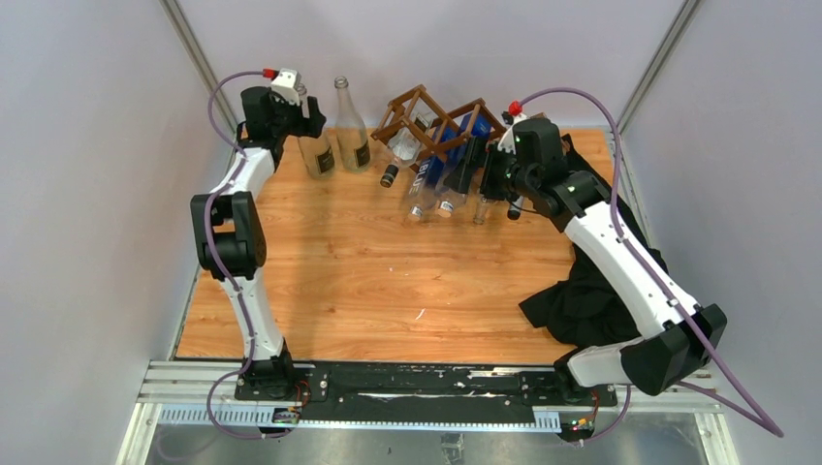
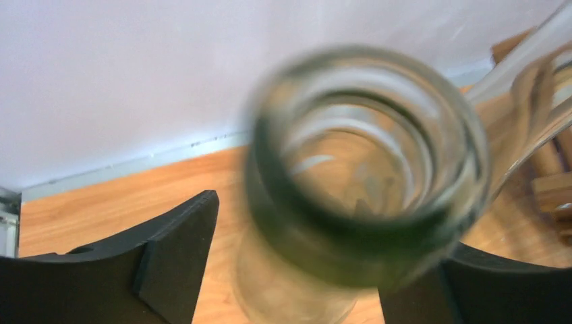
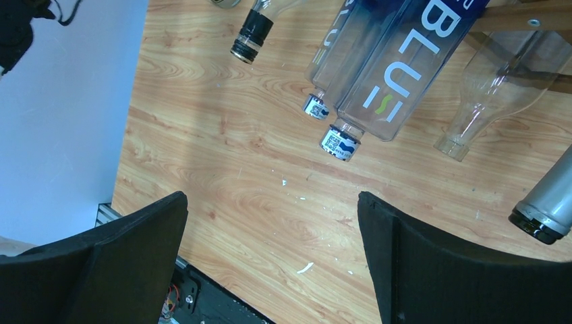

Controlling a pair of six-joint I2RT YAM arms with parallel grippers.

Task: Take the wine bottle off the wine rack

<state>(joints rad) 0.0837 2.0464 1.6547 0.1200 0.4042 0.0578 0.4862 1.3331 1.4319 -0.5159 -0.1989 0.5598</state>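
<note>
Left tool is spread wide around the neck of an upright bottle standing on the surface at back left. One finger is clear of the glass; the other side we cannot tell. That bottle is already off the wine rack.

Right tool is wide and empty, above the rack's bottles. Bottles in the rack lie tilted, long axes back to front, necks toward the near edge: blue bottles, a clear wine bottle, and a silver-capped neck just past the right finger.

We judge the right arm is nearer; the left is well apart. The next grasp needs fingers across a neck, then a pull along that axis.
</note>
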